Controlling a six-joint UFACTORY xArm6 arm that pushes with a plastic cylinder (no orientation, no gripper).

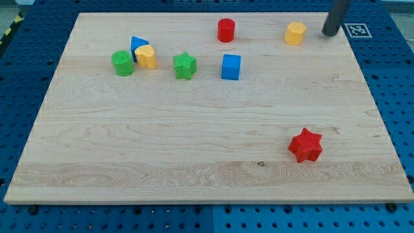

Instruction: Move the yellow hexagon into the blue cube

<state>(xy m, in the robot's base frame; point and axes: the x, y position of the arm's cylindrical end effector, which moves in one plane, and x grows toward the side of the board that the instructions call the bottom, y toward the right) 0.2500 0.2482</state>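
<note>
The yellow hexagon (295, 33) sits near the view's top right of the wooden board (194, 149). The blue cube (231, 67) stands to its lower left, near the top centre, apart from it. My tip (330, 32) is at the top right, just to the right of the yellow hexagon, with a small gap between them.
A red cylinder (226, 30) stands at the top centre, above the blue cube. A green star (185, 66) lies left of the cube. Further left a yellow block (146, 57), a blue block (138, 45) and a green cylinder (122, 63) cluster. A red star (305, 145) lies lower right.
</note>
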